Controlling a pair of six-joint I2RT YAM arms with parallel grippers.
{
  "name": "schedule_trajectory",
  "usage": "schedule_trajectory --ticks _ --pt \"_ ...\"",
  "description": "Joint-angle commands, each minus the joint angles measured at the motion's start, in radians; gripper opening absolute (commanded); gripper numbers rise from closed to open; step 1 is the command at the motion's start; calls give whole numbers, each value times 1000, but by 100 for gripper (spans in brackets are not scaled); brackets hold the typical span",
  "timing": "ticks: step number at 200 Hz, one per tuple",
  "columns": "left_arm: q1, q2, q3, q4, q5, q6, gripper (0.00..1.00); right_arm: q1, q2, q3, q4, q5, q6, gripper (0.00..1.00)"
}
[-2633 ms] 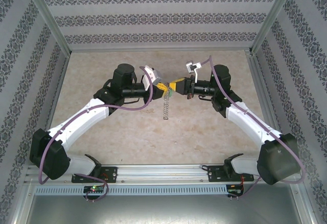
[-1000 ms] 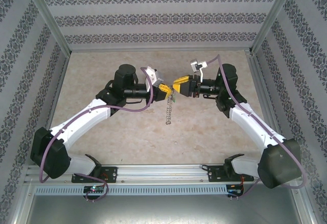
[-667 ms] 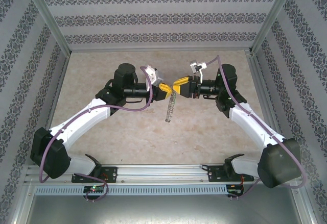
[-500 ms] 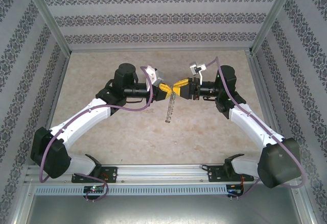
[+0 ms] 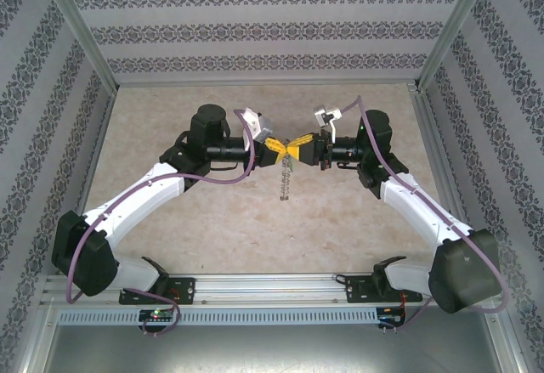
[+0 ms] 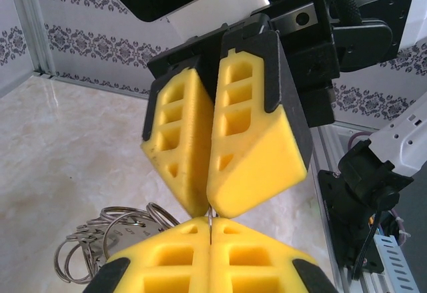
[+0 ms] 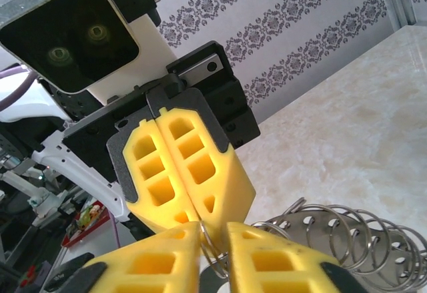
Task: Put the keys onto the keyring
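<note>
Above the middle of the table my two grippers meet tip to tip. My left gripper (image 5: 281,149) (image 6: 210,231) is shut on a thin wire loop of the keyring (image 5: 286,178), whose silvery rings hang down from the fingers like a chain. My right gripper (image 5: 291,149) (image 7: 213,234) faces it from the right, its yellow fingers (image 6: 253,153) closing onto the same wire just above the left fingertips. More loops of the keyring (image 6: 117,233) (image 7: 347,229) bunch up beside the fingers. The keys are hidden.
The beige marble-look tabletop (image 5: 204,220) lies under the hanging rings. Patterned walls (image 5: 272,33) and aluminium posts (image 5: 81,33) enclose the cell. Both arm bases sit on the rail (image 5: 272,288) at the near edge.
My right gripper stayed near the left gripper's tips; its jaws opened and are now closing onto the ring wire. The hanging rings swung a little. The left gripper stayed shut.
</note>
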Motion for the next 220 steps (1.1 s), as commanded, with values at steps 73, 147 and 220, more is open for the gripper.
schedule_trajectory --ticks 73,147,220 --pt "-10 3 35 62 5 -15 0 22 -11 14 -44 6 -60 0" --pt "-9 -37 6 66 -30 -11 0 24 15 21 -61 20 -69 20" --pt "-8 -30 11 66 -41 -18 0 24 13 -2 -40 11 -69 0"
